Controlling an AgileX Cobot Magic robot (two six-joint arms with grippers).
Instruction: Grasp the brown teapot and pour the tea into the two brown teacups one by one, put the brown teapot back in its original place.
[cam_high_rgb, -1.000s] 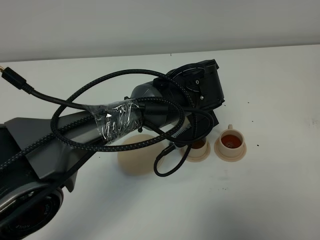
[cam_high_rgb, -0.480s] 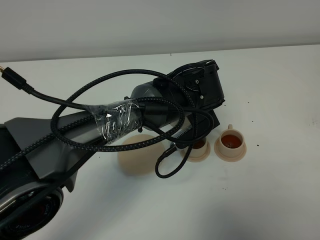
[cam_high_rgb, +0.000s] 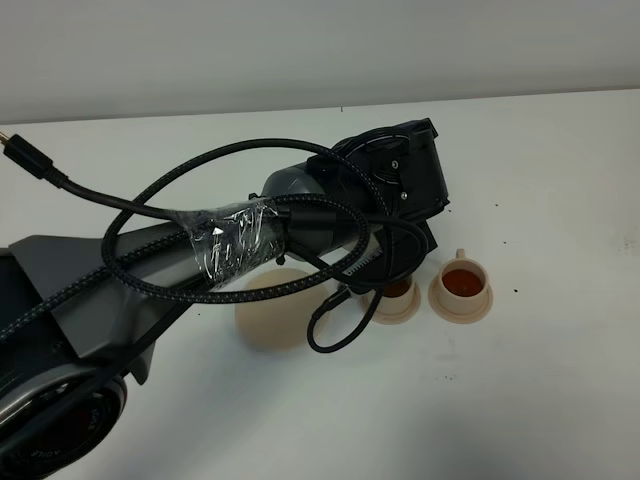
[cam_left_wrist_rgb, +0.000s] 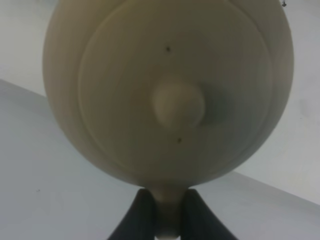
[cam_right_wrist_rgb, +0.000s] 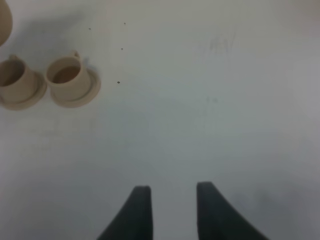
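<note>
**Teapot held over the near cup, second pour under way or just done**

Going from the left: the wide saucer (cam_high_rgb: 268, 318) sits bare on the white table (cam_high_rgb: 560, 380), half under the left arm's cables, so the teapot's home spot is waiting for it. The left gripper (cam_left_wrist_rgb: 165, 220) is clenched on the teapot (cam_left_wrist_rgb: 167, 90) by its handle; its wrist camera looks straight at the domed lid and knob, the two dark fingers (cam_left_wrist_rgb: 142, 215) pinching the loop between them. From the high camera the pot itself is hidden behind the arm's black wrist, hanging above the left cup (cam_high_rgb: 397, 296) at about three o'clock of the wide saucer.

That left cup shows reddish-brown tea at its rim, though most of it is covered. Just beside it, again toward three o'clock, the right cup (cam_high_rgb: 462, 284) stands on its small saucer, clearly holding the same tea.

I'd judge both cups served, or the left one nearly so. The next move calls for levelling the pot, then carrying it toward nine o'clock and setting it down on the wide saucer.

Further right, the right gripper (cam_right_wrist_rgb: 170, 210) hangs released above bare table, holding nothing.
</note>
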